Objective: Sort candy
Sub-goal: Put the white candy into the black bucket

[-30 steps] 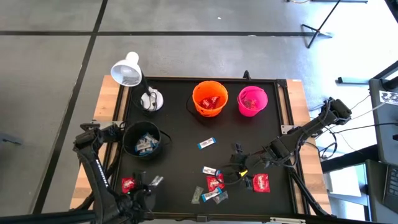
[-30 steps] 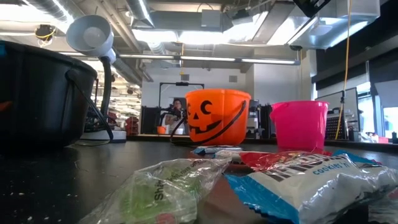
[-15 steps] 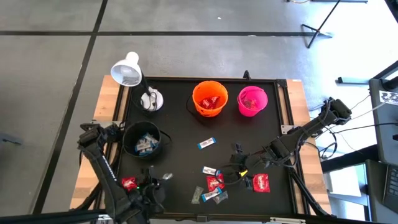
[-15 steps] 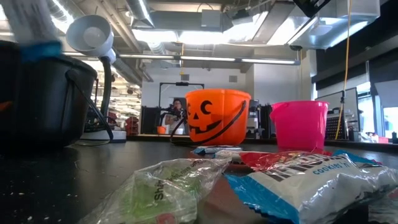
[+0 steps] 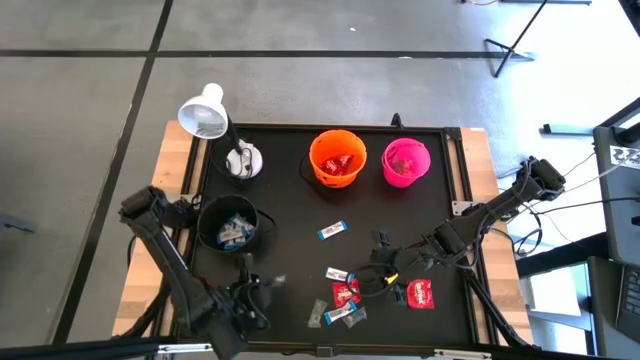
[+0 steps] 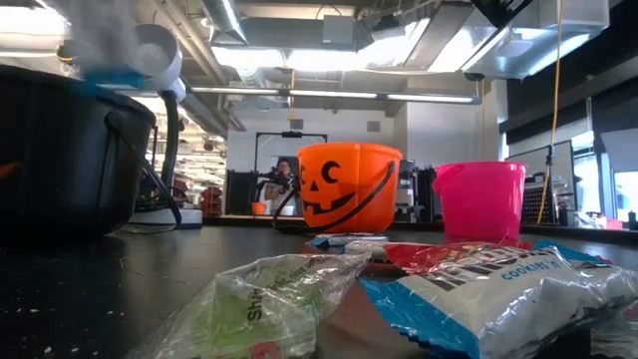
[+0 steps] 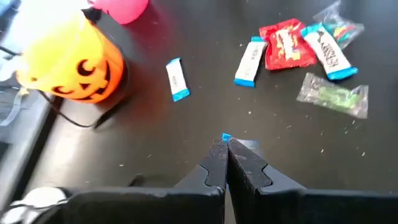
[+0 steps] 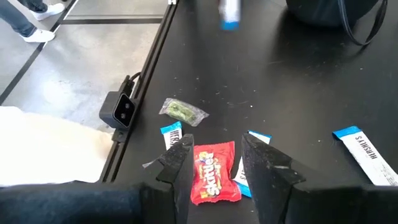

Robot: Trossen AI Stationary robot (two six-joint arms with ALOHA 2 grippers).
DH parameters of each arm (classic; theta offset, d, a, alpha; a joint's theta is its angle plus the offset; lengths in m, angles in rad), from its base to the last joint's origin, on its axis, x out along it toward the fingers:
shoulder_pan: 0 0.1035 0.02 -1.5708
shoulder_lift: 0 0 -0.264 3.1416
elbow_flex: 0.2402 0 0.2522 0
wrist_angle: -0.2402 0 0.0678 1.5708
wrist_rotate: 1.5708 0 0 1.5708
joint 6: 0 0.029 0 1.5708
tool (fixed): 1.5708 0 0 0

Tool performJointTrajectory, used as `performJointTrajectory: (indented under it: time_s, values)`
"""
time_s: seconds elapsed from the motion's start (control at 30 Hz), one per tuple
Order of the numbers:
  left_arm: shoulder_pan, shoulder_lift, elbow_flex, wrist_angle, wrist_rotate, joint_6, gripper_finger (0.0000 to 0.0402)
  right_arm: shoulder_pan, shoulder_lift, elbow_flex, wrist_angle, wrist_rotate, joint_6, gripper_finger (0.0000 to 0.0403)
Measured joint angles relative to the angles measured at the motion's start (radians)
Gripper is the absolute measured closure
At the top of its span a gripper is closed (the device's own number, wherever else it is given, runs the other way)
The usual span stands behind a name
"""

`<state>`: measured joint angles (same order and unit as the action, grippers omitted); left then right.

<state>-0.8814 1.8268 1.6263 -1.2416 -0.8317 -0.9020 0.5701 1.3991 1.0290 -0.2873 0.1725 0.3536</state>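
Handling: the candy (image 5: 342,292) is small, light and crinkly; my guess is the wrappers are slick and will slide or crumple under a pinch. Best taken across the middle of a bar, or by a crimped end that stands off the table.

Look: red packets, blue-and-white bars (image 7: 250,60), and one clear greenish bag (image 7: 333,96). All far smaller than the buckets.

Where: most pieces lie loose on the black table (image 5: 290,205), near-centre to near-right. One blue-and-white bar (image 5: 331,231) sits alone mid-table. A red packet (image 5: 422,293) lies at the near right. Some blue-and-white pieces are already in the black bucket (image 5: 229,224) on the left; red ones show in the orange bucket (image 5: 337,158) at the far side, with the pink bucket (image 5: 406,161) just right of it.

Left gripper (image 7: 225,148): near-left part of the table, close to the black bucket. Fingers pressed together, with a blue-and-white wrapper (image 7: 240,143) caught at their tips. Looks like a thin grip on the wrapper's edge, so it could slip.

Right gripper (image 8: 216,155): low over the near-right cluster, fingers apart, straddling a red packet (image 8: 214,172) without clamping it.

Step, as I judge it: left arm carrying a blue-and-white piece toward the black bucket; right arm set to take a red one.

Other: lamp (image 5: 206,115) at the far-left corner.
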Motion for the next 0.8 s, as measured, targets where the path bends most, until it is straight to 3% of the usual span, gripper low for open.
performJointTrajectory:
  time_s: [0.17,0.47,0.63,0.8]
  values:
    - [-0.005,-0.141,-0.119,0.108,-0.087,-0.001,0.0401,0.0,0.0,0.0,0.0,-0.005,0.005,0.0269]
    - [-0.002,-0.362,-0.168,0.097,-0.226,0.048,0.0401,0.0,0.0,0.0,-0.001,-0.009,-0.026,0.0269]
    - [0.005,-0.402,-0.169,0.156,-0.261,0.151,0.0401,0.021,-0.002,0.0,0.017,-0.014,-0.027,0.0269]
    - [0.03,-0.422,-0.169,0.152,-0.259,0.211,0.0401,0.092,-0.034,0.0,0.047,-0.019,-0.138,0.0269]
